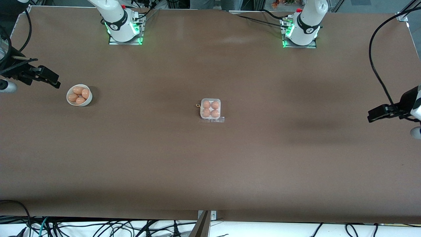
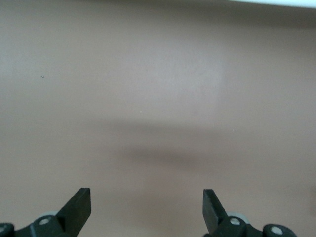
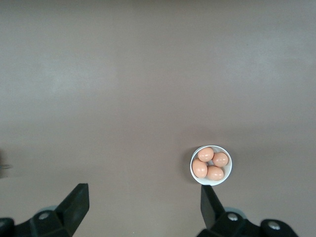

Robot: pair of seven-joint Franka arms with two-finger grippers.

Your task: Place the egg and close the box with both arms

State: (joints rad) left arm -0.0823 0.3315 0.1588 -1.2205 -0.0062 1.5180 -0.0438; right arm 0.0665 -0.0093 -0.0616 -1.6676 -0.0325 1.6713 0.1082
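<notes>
The box (image 1: 210, 109), a small clear-plastic carton, sits at the table's middle with a light-brown egg (image 1: 206, 104) in each of its four cells. A clear flap lies flat on the table along its nearer edge; whether the lid is down I cannot tell. My right gripper (image 1: 55, 83) hangs open and empty at the right arm's end of the table, beside the white bowl. In the right wrist view, my right gripper (image 3: 144, 205) is over the table, close to the bowl. My left gripper (image 1: 371, 117) is moving, open and empty, at the left arm's end, with only table under it (image 2: 147, 207).
A round white bowl (image 1: 88, 98) with several more eggs stands toward the right arm's end, and its rim (image 3: 193, 165) shows in the right wrist view. A tiny yellowish ring (image 1: 198, 105) lies beside the box. Black cables trail at both table ends.
</notes>
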